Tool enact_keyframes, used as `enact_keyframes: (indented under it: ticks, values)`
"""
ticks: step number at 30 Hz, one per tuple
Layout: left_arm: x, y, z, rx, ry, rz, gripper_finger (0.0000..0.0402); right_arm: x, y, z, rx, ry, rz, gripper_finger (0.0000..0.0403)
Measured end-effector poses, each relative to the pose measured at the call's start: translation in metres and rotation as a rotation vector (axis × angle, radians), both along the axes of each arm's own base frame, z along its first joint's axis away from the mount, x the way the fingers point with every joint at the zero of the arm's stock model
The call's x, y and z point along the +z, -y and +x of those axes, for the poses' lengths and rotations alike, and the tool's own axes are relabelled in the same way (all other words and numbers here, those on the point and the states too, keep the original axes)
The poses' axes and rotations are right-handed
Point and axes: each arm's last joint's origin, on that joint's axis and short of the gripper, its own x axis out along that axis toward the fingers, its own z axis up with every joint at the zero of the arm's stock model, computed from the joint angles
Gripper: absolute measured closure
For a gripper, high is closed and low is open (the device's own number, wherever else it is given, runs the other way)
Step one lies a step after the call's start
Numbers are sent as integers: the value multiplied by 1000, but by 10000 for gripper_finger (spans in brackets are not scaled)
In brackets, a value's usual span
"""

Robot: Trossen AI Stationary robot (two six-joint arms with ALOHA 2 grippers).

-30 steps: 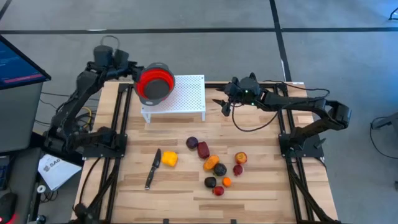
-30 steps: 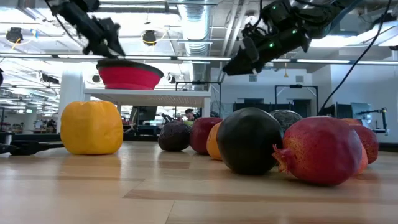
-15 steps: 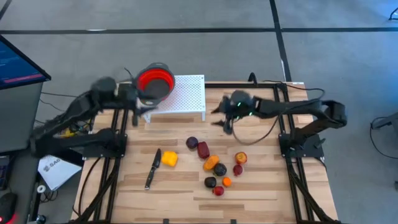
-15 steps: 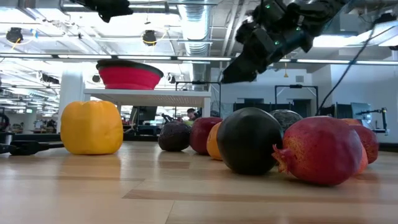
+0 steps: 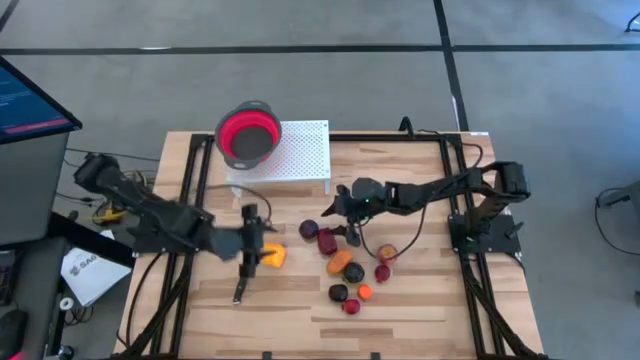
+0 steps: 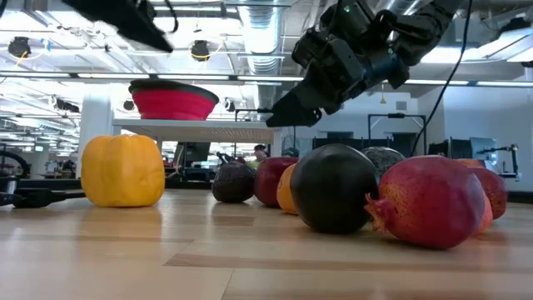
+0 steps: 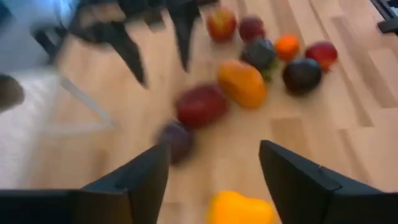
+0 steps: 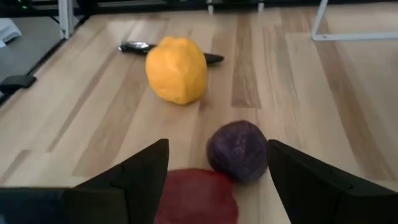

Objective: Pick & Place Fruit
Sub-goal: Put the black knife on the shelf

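While the right pincer (image 8: 214, 165) gapes, purple fruit (image 8: 237, 150) lies on the table beyond its fingers.

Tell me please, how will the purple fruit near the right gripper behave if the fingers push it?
The purple fruit looks round, so it would probably roll across the smooth wooden table. It appears to touch the dark red fruit, which might stop it on that side. The open right gripper is still short of it.
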Motion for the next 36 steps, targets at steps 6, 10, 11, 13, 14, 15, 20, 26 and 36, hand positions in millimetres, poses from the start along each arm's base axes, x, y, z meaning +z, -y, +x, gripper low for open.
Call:
enact_keyframes:
  ticks: [6, 10, 11, 13, 14, 15, 20, 26, 36]
  values:
    - [-35, 29, 3, 153, -169, -318, 106, 12, -16, -1, 52, 45, -9, 139]
    - [-52, 40, -9, 310, -369, -526, 108, 19, -26, -1, 87, 100, -35, 139]
    - [-55, 42, -13, 362, -429, -573, 111, 19, -27, -1, 91, 105, -36, 139]
    - [-61, 45, -21, 479, -539, -644, 119, 20, -29, 0, 99, 121, -39, 139]
    - [-64, 47, -25, 530, -570, -662, 123, 21, -30, 0, 101, 130, -39, 139]
    - [-66, 51, -27, 560, -575, -673, 127, 21, -31, 0, 103, 131, -39, 139]
    - [-85, 67, -28, 714, -532, -669, 148, 21, -38, 0, 123, 132, -39, 139]
    - [-111, 77, -24, 885, -548, -691, 174, 22, -48, -1, 141, 148, -67, 139]
    - [-127, 86, -28, 929, -627, -658, 305, 20, -47, -1, 94, 123, -93, 139]
